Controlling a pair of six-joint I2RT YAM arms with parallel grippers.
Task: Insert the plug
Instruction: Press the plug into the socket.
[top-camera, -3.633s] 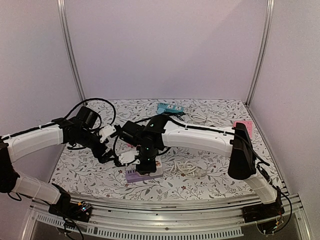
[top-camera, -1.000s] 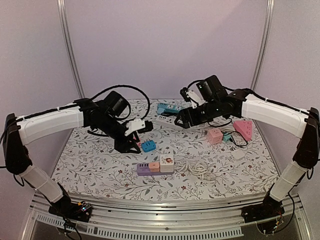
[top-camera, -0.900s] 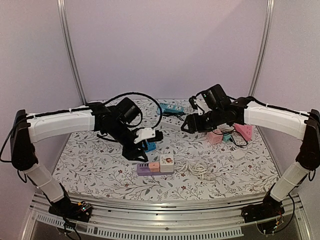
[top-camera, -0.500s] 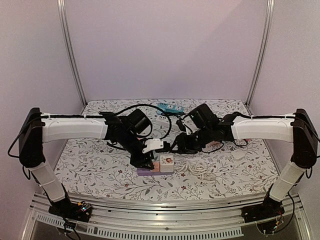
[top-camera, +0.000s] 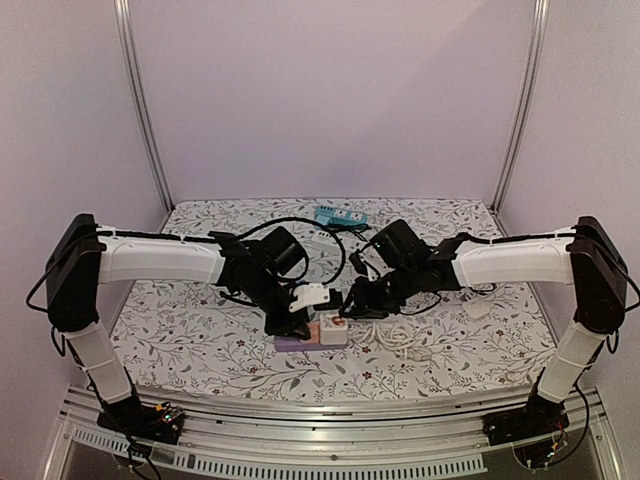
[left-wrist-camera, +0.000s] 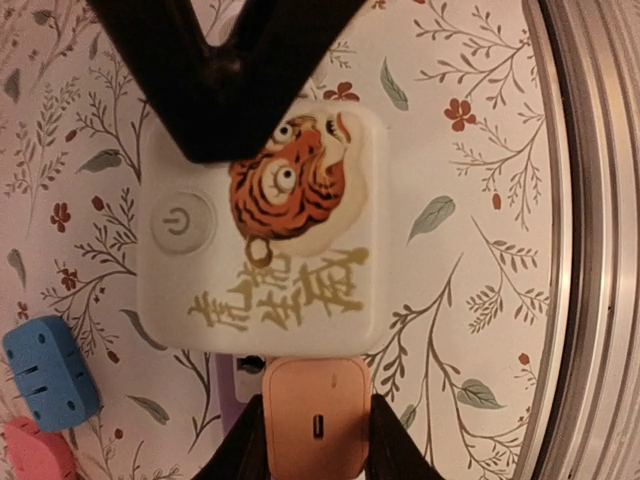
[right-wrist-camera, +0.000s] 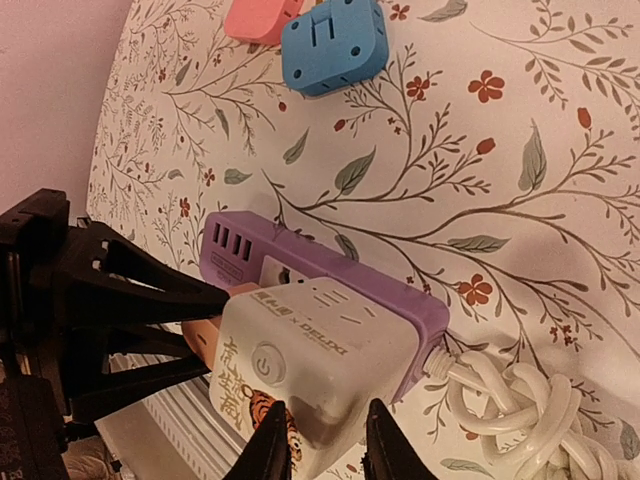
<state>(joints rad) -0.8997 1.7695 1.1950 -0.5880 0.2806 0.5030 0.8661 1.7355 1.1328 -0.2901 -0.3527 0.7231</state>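
Peach plug (left-wrist-camera: 315, 425) sits on the purple strip (right-wrist-camera: 330, 262), at the tiger cube's (right-wrist-camera: 310, 350) 9 o'clock from above, pinched by the left hand (left-wrist-camera: 315, 440). The right hand (right-wrist-camera: 325, 435) is close to the cube. Likely the seating step: next, press straight down.

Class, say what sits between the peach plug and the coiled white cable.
The white tiger-print cube, on the purple strip, sits between the peach plug and the coiled cable; the right wrist view shows it best.
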